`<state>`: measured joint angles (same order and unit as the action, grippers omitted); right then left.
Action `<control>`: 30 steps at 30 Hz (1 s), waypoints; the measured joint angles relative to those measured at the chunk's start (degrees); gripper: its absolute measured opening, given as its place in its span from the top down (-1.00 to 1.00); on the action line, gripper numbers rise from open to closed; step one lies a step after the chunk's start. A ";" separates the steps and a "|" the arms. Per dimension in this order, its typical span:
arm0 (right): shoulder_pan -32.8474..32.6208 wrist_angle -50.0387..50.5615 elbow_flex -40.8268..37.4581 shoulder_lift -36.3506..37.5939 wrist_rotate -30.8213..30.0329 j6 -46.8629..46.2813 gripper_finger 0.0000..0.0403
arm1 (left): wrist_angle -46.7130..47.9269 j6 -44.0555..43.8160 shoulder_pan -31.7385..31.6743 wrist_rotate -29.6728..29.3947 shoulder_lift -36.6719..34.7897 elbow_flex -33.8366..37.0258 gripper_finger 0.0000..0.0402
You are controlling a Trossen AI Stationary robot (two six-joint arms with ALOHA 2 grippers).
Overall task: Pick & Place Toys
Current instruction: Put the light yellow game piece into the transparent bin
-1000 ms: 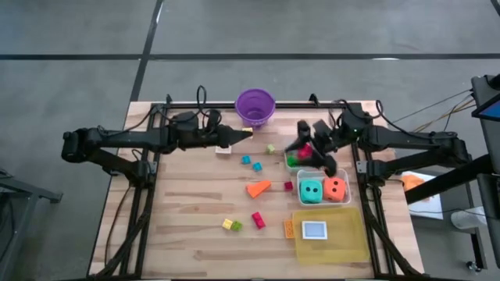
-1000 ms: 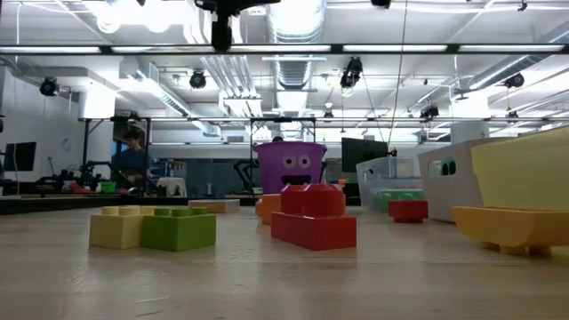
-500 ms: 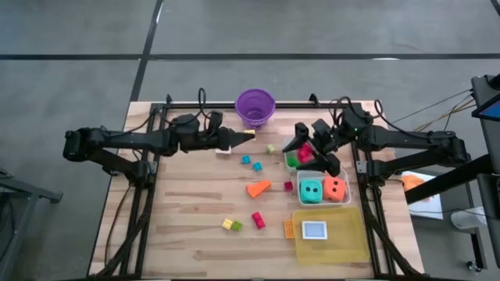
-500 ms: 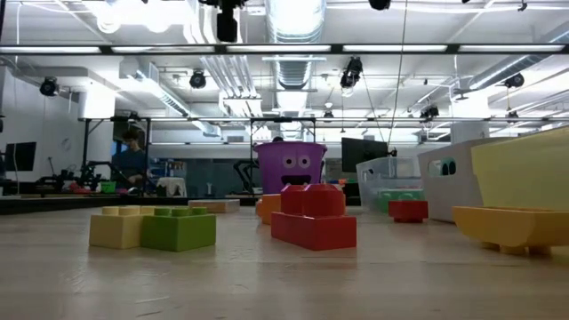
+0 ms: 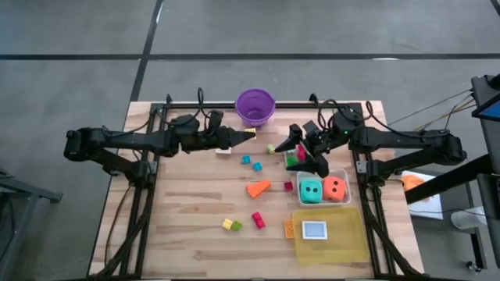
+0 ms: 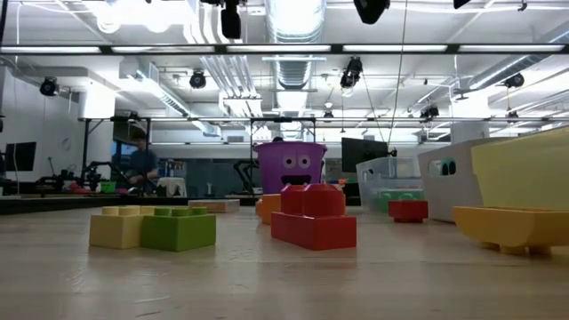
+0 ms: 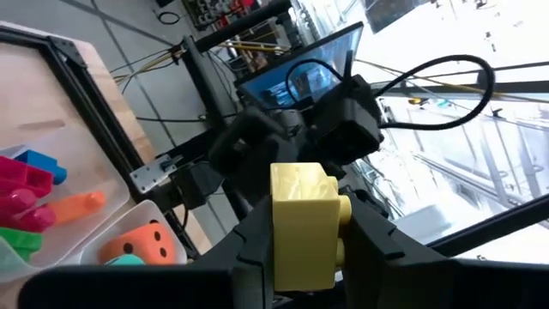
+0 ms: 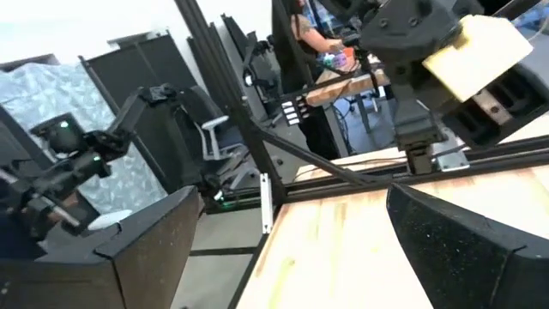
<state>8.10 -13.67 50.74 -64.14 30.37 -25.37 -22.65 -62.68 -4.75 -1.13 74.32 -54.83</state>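
Note:
My left gripper point(image 5: 248, 133) is shut on a pale yellow brick point(image 7: 302, 225), held above the table just near the purple bucket point(image 5: 255, 106). My right gripper point(image 5: 303, 150) is open and empty above the clear tub point(image 5: 290, 163) of small red and green pieces; its fingers point(image 8: 480, 249) stand wide apart. Loose toys lie flat on the table: an orange wedge point(image 5: 258, 188), a red block point(image 5: 258, 220), a yellow and green pair point(image 5: 231, 225), two teal blocks point(image 5: 250, 162), a pink block point(image 5: 287, 186). The teal and orange dice point(image 5: 322, 188) sit in a second tub. My left gripper pinches the yellow brick by two opposite sides point(image 7: 280, 232) between its two fingers point(image 7: 254, 245). The fingers lie about level and point toward the table's right. The brick is lifted clear of the table, its studs point(image 7: 343, 211) turned sideways against one finger.
A yellow tray point(image 5: 344, 242) with a small card point(image 5: 315, 229) stands at the near right. A white block point(image 5: 223, 150) lies under my left gripper. A light green block point(image 5: 269, 148) lies between the grippers. The table's near left is bare wood point(image 5: 187, 218).
My right gripper has gone a little toward the table's left and far edge, staying open, and now stands nearer my left gripper.

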 joint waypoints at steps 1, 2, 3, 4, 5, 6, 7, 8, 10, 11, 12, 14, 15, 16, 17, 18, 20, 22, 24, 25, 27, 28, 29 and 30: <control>0.00 0.04 0.45 -0.39 -0.09 0.03 -0.84 | -0.04 -0.24 0.00 0.00 0.18 0.01 0.61; 0.02 0.00 0.97 -0.70 -0.09 0.05 -0.84 | -0.23 -0.24 0.00 0.03 0.32 0.00 0.61; 0.04 -0.05 1.49 -0.95 -0.09 0.02 -0.84 | -0.24 -0.33 0.00 0.16 0.40 0.00 0.61; 0.04 -0.07 1.97 -1.13 -0.09 -0.15 -0.84 | -0.19 -0.46 0.00 0.45 0.49 0.00 0.61; 0.03 -0.02 2.40 -1.26 -0.08 -0.16 -0.84 | -0.12 -0.61 0.00 0.49 0.52 0.00 0.61; 0.02 -0.02 2.76 -1.31 -0.05 -0.28 -0.84 | -0.11 -0.88 0.00 0.53 0.57 0.00 0.61; 0.02 0.02 2.99 -1.30 -0.04 -0.38 -0.84 | -0.33 -0.92 0.00 0.70 0.57 0.00 0.61; 0.02 0.07 3.17 -1.26 -0.10 0.01 -0.84 | -0.42 -0.98 0.00 0.68 0.57 0.00 0.61; 0.04 0.25 3.58 -1.24 -2.02 2.47 -0.84 | -0.42 -1.28 0.00 0.68 0.57 0.00 0.61; 0.02 1.24 3.88 -1.24 -4.28 3.48 -0.84 | -0.44 -1.72 0.00 0.68 0.57 0.00 0.61; 0.02 2.84 4.37 -1.24 -6.78 4.88 -0.84 | -0.47 -2.06 0.00 0.68 0.57 0.00 0.61; 0.04 7.05 6.05 -1.26 -9.42 10.87 -0.84 | -0.48 -2.32 0.00 0.68 0.57 0.00 0.61; 0.04 9.28 7.14 -1.48 -9.71 15.34 -0.84 | -0.46 -2.36 0.00 0.70 0.57 0.00 0.61; -0.01 11.21 8.43 -1.90 -10.43 20.31 -0.84 | -0.46 -2.71 0.00 0.70 0.57 0.00 0.61; -0.37 13.22 9.78 -2.18 -12.37 25.42 -0.84 | -0.48 -3.41 0.00 0.68 0.57 0.00 0.61; -0.70 15.67 11.00 -2.59 -15.12 29.85 -0.84 | -0.50 -3.88 0.00 0.68 0.57 0.00 0.61; -1.64 19.01 13.66 -3.95 -21.24 36.80 -0.84 | -0.60 -4.72 -0.07 0.70 0.57 0.00 0.61; -2.64 20.84 16.31 -5.53 -25.39 40.45 -0.84 | -0.74 -4.94 -0.07 0.70 0.57 0.00 0.61; -3.64 20.70 18.82 -7.10 -27.11 42.82 -0.84 | -1.11 -4.94 -0.07 0.68 0.57 0.00 0.61; -4.07 20.60 19.83 -7.96 -27.79 43.73 -0.84 | -1.48 -4.94 -0.07 0.70 0.57 0.00 0.61; -4.47 20.83 21.62 -9.73 -28.28 44.89 -0.84 | -1.77 -4.92 -0.07 0.69 0.57 0.00 0.61; -4.55 20.83 22.45 -10.65 -28.23 45.10 -0.84 | -1.80 -4.92 -0.07 0.68 0.55 0.00 0.61; -4.55 20.99 23.21 -11.49 -28.09 45.12 -0.84 | -1.81 -4.92 -0.07 0.67 0.55 0.00 0.61; -4.50 21.11 24.02 -12.37 -27.81 45.12 -0.84 | -1.81 -4.92 -0.07 0.66 0.57 0.00 0.61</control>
<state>3.60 7.44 74.76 -76.51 2.56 19.75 -24.47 -67.59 -4.82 -0.47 74.89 -54.83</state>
